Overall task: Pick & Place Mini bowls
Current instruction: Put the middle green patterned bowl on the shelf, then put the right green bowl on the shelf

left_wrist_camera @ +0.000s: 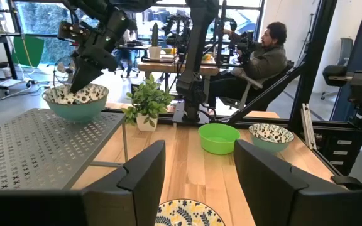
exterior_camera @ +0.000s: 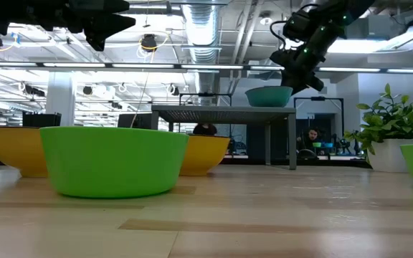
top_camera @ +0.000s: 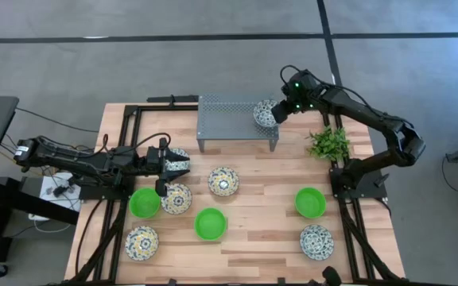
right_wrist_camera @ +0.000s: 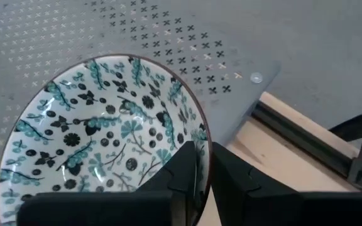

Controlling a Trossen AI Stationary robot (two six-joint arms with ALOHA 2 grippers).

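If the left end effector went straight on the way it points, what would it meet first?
Probably the right arm or the frame across the table; the open left end effector points level, well above the bowls. Depth is unclear.

bare wood (top_camera: 253,246) between bowls, rack (top_camera: 229,115) behind

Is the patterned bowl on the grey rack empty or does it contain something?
Empty. The right wrist view shows the patterned bowl bare inside, with the right gripper pinching its rim, on the rack.
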